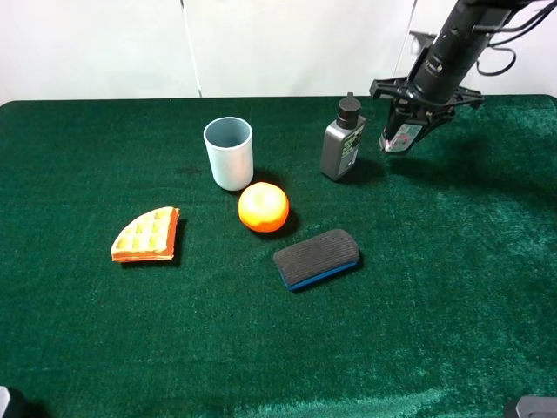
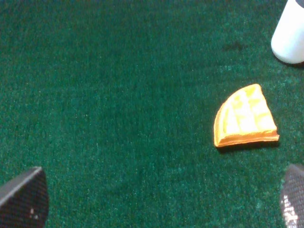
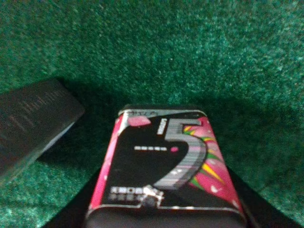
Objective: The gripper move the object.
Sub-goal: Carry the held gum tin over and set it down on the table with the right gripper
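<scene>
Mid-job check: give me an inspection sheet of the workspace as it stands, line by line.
Surface: green felt table; small dark mark beside the cup.
Job's things: small bottle with a colourful label, held next to the grey bottle, apparently off the felt.
Clutter: grey bottle, cup, orange, waffle piece, eraser.
Grippers: right tool shut on the small bottle; left tool open and empty, over bare felt near the waffle piece.
Cables: black cables loop beside the right arm, above the table.
Surroundings: white wall behind; nothing else seen.
</scene>
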`<state>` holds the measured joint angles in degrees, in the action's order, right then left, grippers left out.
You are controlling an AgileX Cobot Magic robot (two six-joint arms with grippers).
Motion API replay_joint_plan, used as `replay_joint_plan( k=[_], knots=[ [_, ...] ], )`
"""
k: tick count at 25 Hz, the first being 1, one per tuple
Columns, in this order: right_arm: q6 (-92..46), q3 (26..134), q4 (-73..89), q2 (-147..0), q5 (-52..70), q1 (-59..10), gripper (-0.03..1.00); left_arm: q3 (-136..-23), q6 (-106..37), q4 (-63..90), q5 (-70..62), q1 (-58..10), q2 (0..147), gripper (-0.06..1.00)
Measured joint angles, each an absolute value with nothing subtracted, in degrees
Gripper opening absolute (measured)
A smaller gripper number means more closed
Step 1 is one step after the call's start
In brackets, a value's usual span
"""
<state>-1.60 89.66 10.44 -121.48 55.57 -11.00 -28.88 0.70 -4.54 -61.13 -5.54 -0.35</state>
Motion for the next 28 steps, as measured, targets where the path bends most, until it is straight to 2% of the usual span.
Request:
replay_joint_plan(
  k=[28],
  knots=[
    [-0.7,89.7,8.9,-123.3,52.9,-11.0,0.34,-28.9,0.7,-4.5,-61.1,-5.5,-0.4,0.99]
  ],
)
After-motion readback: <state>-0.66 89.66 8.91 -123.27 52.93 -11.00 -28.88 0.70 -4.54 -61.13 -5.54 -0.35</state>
